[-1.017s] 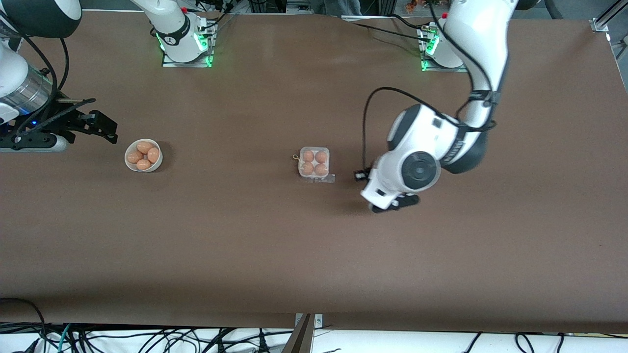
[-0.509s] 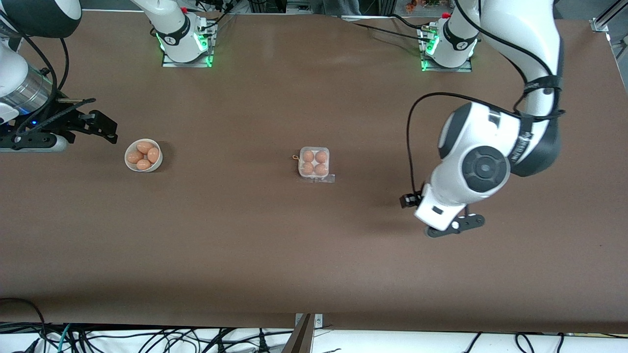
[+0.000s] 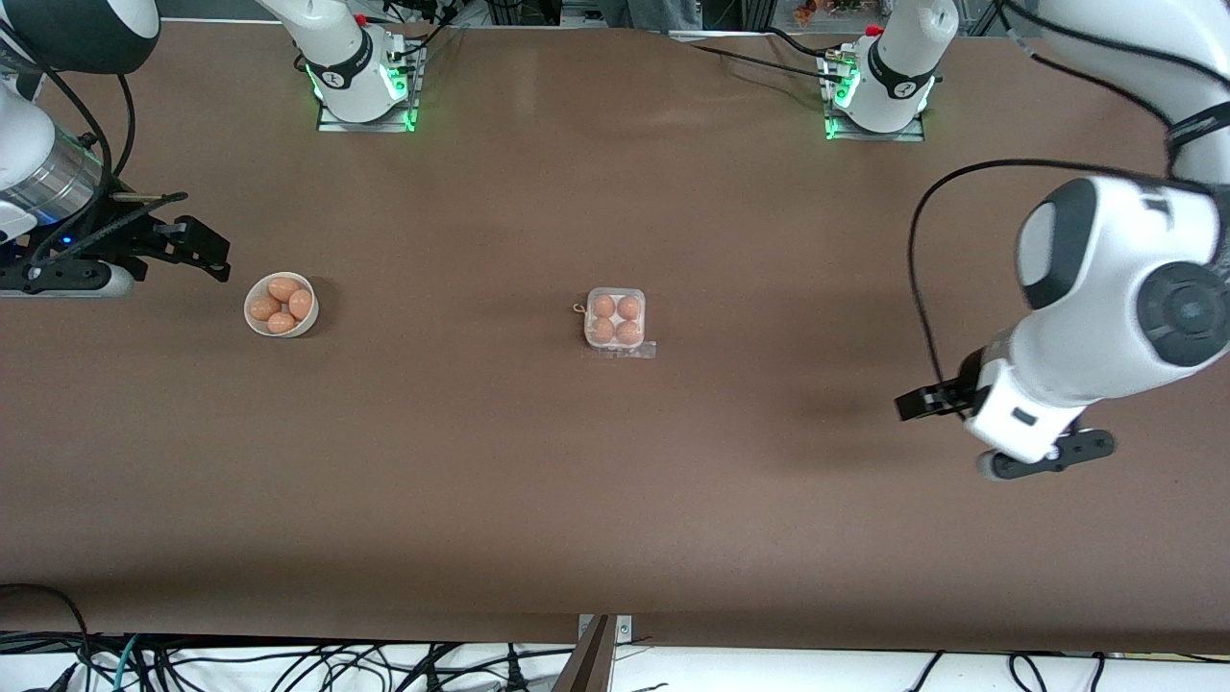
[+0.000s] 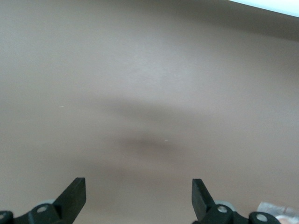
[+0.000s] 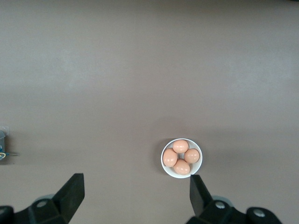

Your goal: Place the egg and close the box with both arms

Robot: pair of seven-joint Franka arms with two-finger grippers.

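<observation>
The box (image 3: 615, 320), a small clear-plastic carton, sits mid-table with a light-brown egg (image 3: 603, 307) in every cell; its clear lid lies down over them. My left gripper (image 3: 1045, 457) is open and empty over bare table at the left arm's end, well away from the box. In the left wrist view (image 4: 138, 196) its jaws are wide apart over bare table, and a sliver of the box (image 4: 274, 209) shows at the frame's edge. My right gripper (image 3: 197, 252) waits open and empty above the table beside the bowl, also seen in the right wrist view (image 5: 135, 193).
A round white bowl (image 3: 307, 322) holding several more eggs stands toward the right arm's end; it also shows in the right wrist view (image 5: 164, 165). The brown table (image 3: 615, 500) is bare around the box. Cables hang below its near edge.
My left arm has swung away from beside the box toward the left arm's end of the table. The box, bowl and right arm have not moved.
</observation>
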